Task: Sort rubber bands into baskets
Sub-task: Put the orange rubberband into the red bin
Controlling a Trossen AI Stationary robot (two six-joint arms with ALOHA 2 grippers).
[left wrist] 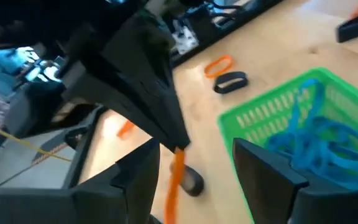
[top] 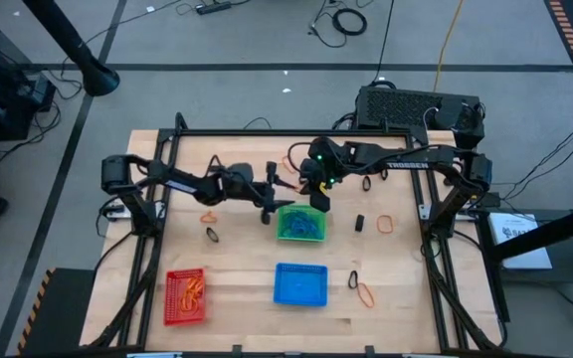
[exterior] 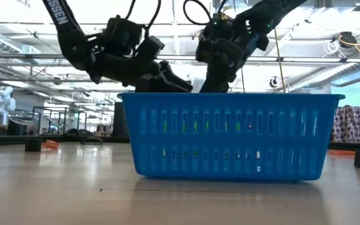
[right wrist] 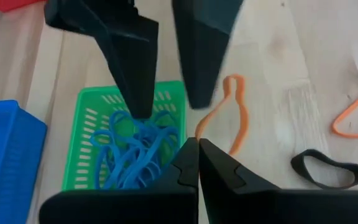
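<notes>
My right gripper (right wrist: 197,146) is shut on an orange rubber band (left wrist: 174,180), just beyond the far left corner of the green basket (top: 301,224), which holds several blue rubber bands (right wrist: 135,152). My left gripper (left wrist: 197,186) is open. Its fingers stand on either side of the hanging band and of the right fingertips, touching neither. The blue basket (top: 299,283) sits nearer the table's front. The red basket (top: 185,295), with orange bands in it, sits at the front left. My right gripper pinches the orange band's upper end (left wrist: 178,152) between its two shut fingertips (left wrist: 166,124). The fingers slant down from above. The band hangs slack below them, beside the green basket; its lower end runs out of the left wrist view.
Loose bands lie on the wood: an orange (top: 210,217) and a black one (top: 213,235) on the left, an orange (top: 386,224) and a black one (top: 360,223) on the right, two more (top: 361,288) right of the blue basket. A black frame borders the table.
</notes>
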